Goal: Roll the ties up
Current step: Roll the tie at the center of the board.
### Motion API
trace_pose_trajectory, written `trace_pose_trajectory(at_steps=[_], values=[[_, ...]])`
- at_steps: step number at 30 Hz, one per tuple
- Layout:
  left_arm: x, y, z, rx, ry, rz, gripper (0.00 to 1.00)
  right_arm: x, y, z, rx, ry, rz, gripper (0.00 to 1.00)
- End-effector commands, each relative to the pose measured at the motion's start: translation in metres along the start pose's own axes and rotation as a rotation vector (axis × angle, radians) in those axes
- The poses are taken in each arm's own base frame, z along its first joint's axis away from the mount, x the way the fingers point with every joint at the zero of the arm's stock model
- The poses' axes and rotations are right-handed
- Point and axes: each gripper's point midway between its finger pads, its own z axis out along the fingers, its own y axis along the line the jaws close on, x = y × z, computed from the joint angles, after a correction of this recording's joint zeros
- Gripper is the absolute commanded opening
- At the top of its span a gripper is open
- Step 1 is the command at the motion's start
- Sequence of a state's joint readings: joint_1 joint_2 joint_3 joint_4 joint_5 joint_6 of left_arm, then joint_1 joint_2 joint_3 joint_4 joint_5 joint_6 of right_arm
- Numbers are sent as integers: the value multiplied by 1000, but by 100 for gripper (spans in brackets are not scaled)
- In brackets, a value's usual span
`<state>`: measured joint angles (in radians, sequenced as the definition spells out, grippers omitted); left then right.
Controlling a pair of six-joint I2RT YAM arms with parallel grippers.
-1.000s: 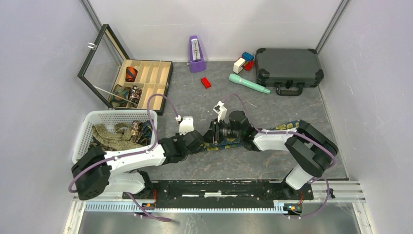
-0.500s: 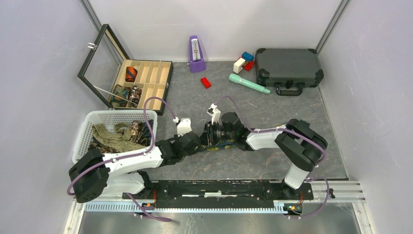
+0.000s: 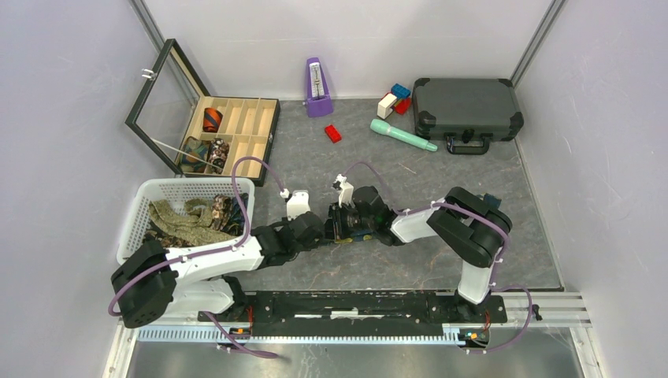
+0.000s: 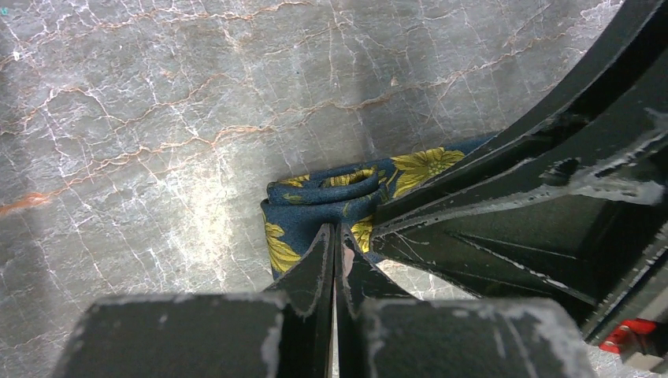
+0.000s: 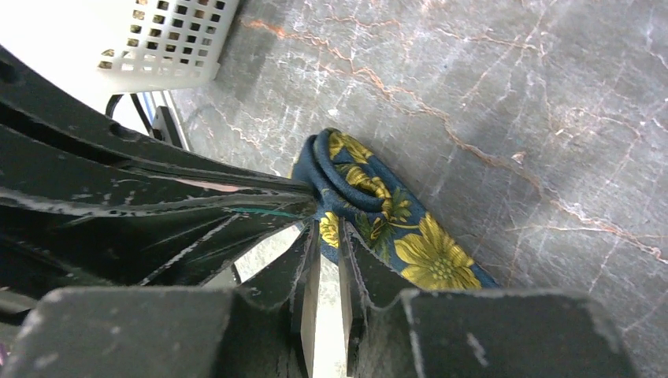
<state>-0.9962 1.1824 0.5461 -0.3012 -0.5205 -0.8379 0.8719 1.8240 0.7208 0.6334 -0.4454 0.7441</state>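
A navy tie with yellow flowers (image 3: 356,233) lies mid-table, its end wound into a small coil (image 4: 327,189) that also shows in the right wrist view (image 5: 346,177). My left gripper (image 4: 335,230) is shut on the coil's edge. My right gripper (image 5: 327,228) is shut on the tie right beside the coil, facing the left gripper. The two grippers meet at the coil (image 3: 339,223). Loose olive and brown ties (image 3: 185,216) lie in the white basket (image 3: 142,193). Rolled ties (image 3: 213,120) sit in the wooden box (image 3: 264,126).
A purple metronome (image 3: 317,87), a red block (image 3: 333,133), a teal handle-shaped tool (image 3: 402,135), small coloured blocks (image 3: 394,100) and a dark hard case (image 3: 466,110) stand at the back. The box's glass lid (image 3: 161,102) stands open at left.
My right arm has swept left along the tie, and the loose strip still reaches as far to the right, while the coil stayed at my left gripper. The left arm shifted slightly left.
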Motion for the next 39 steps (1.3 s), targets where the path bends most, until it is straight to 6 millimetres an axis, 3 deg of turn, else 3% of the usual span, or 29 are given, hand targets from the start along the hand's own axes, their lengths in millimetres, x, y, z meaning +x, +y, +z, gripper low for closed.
trace_pose_trajectory(at_steps=[1, 7, 12, 14, 20, 27, 39], values=[[-11, -8, -3, 33, -36, -60, 3, -10, 2, 8, -2, -33, -42, 20], [-28, -19, -23, 79, -32, -60, 24, -5, -12, 10, 42, -18, -57, 20], [-38, -6, -35, 47, -60, -34, 66, -8, -13, 11, 46, -19, -63, 20], [-37, 3, -36, 30, -71, -28, 78, -8, -13, 12, 47, -19, -66, 20], [-27, 20, -27, 43, -36, -56, 81, -8, -15, 14, 47, -12, -69, 20], [-23, 18, -14, 193, 1, -197, 69, -7, -18, 14, 57, -9, -73, 20], [-13, 18, -5, 380, -6, -277, 63, -9, -24, 17, 67, -2, -74, 20]])
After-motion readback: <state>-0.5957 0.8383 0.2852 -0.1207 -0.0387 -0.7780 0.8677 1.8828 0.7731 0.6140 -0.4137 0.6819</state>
